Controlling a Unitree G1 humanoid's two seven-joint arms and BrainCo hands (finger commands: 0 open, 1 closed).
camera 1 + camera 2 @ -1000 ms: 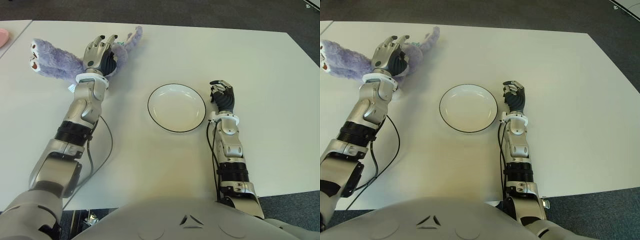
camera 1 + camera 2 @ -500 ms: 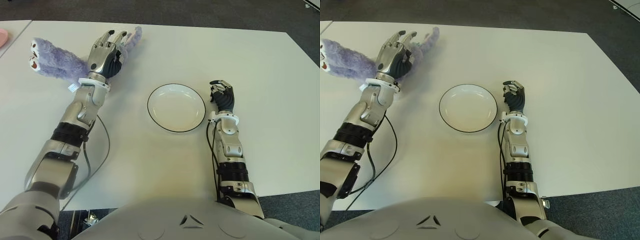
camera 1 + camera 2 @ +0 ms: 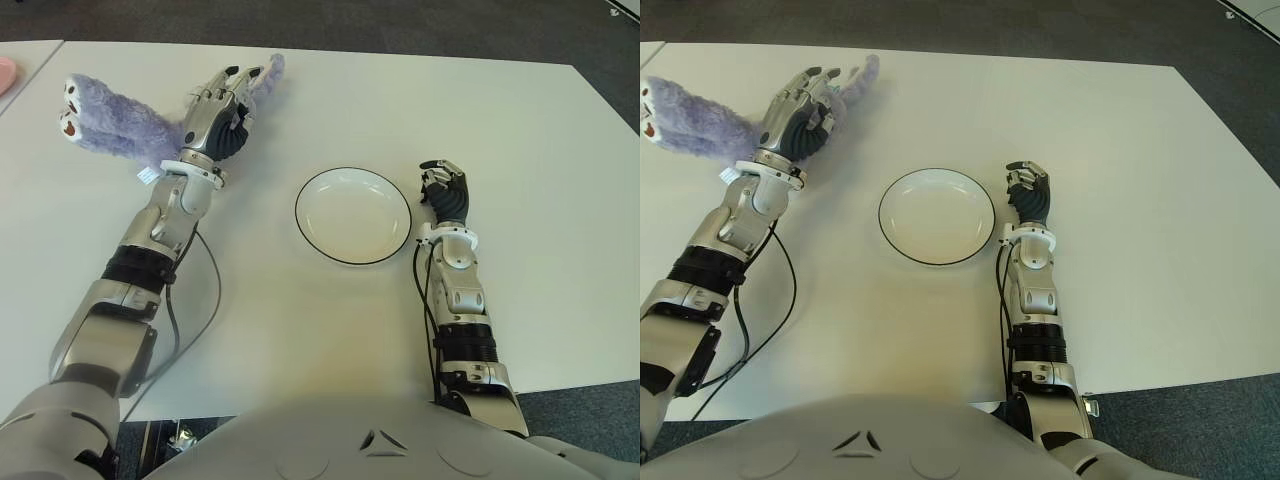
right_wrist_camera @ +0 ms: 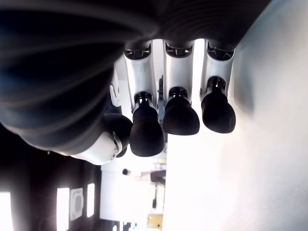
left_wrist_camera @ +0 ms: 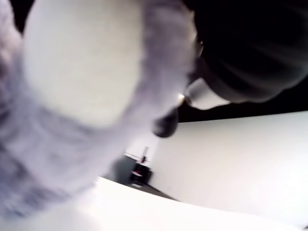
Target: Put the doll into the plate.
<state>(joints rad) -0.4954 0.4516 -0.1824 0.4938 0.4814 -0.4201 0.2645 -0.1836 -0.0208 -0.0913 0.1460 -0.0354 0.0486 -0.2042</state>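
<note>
The left hand [image 3: 218, 108] reaches far out over the table's [image 3: 300, 330] far left part, its fingers [image 3: 812, 82] extended and slightly curved over the doll [image 3: 115, 122], a long, fluffy purple plush. The palm sits over the doll's middle; from the eye views it is not clear that the fingers have closed around it, and they look spread rather than clamped. In the left wrist view the doll's pale fur [image 5: 82, 62] fills most of the picture right against the hand, with one dark fingertip [image 5: 166, 126] showing beside it, so the hand is at least touching or just above the plush. One end of the doll, with a white and red patch, lies out to the left of the hand, and a thinner purple limb [image 3: 268, 74] pokes out beyond the fingers on the far side. The doll lies on the table, well apart from the plate [image 3: 352, 215], which is white with a thin dark rim and sits near the table's middle, to the right of the left arm. The plate holds nothing. The right hand [image 3: 444, 190] shows just beside the plate's right edge, idle, with its fingers [image 4: 183, 115] curled in toward the palm and gripping nothing. A black cable [image 3: 205, 300] loops on the table beside the left forearm.
</note>
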